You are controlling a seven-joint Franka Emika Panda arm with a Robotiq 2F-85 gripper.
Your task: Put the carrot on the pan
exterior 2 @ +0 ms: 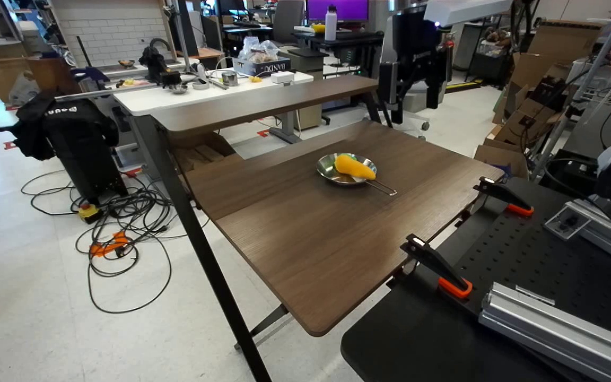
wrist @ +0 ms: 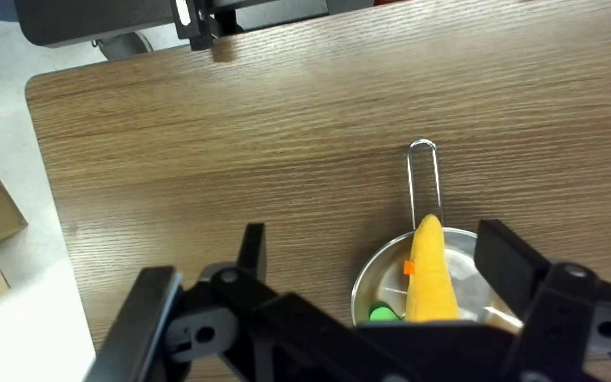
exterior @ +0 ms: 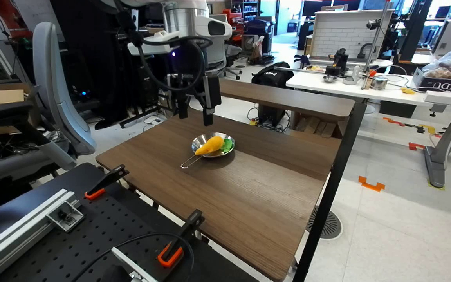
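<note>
Found the brown table spreading through both exterior views. Noted the hand next, hanging above the table and well apart from its load, spread wide and gripping nothing. Saw the round silver pan standing level on the table, a thin wire handle stretching out from its rim. Made out the yellow-orange carrot in the pan, lying roughly in line with the handle, thick part inside, tapered tip reaching over the rim at the handle's root. Could not tell how firmly rested there. Judged the asked-for placing complete: carrot borne by the pan, clear of the hand. Reckoned nothing more to be put down, and at most the hand to be drawn further off. Thought a slip unlikely with so much body inside. Spotted the green end inside as well, beside the thick part. Picked out last a small orange tab at the carrot's side.
</note>
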